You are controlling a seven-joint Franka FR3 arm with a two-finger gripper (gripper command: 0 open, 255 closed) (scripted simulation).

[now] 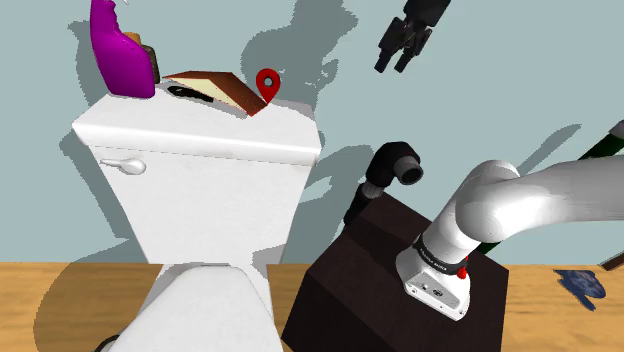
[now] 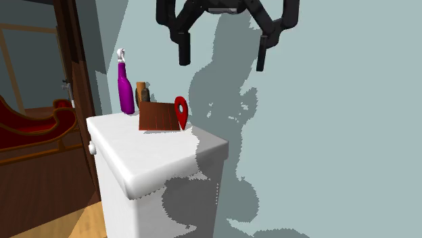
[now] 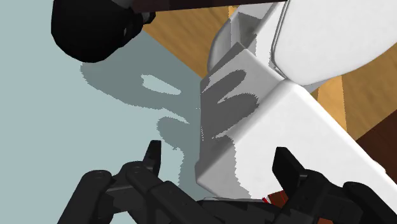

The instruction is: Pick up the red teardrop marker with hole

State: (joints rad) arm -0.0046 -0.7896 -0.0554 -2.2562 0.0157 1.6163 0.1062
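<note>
1. A white toilet tank stands against a pale blue-grey wall; on its flat lid sits a row of small things.
2. The red teardrop marker with hole stands upright on the lid, round head up and point down; it is close to the lid's wall-side edge, at the end of the row nearest the arm.
3. Right against the marker lies a brown wedge-shaped block; whether the two touch I cannot tell; beyond the block stand a small brown jar and a purple spray bottle with a white top.
4. The black gripper hangs in the air, well above the lid and off to the shoulder view's right of the marker; its fingers point downward.
5. In the second exterior view the gripper has its two fingers spread wide with nothing between them; the marker sits well below the finger on that view's left.
6. In the wrist view the parted fingers frame a corner of the white tank.
7. The dark box stand rests on a wooden floor beside the toilet; a dark wooden door stands at the second exterior view's left.
</note>
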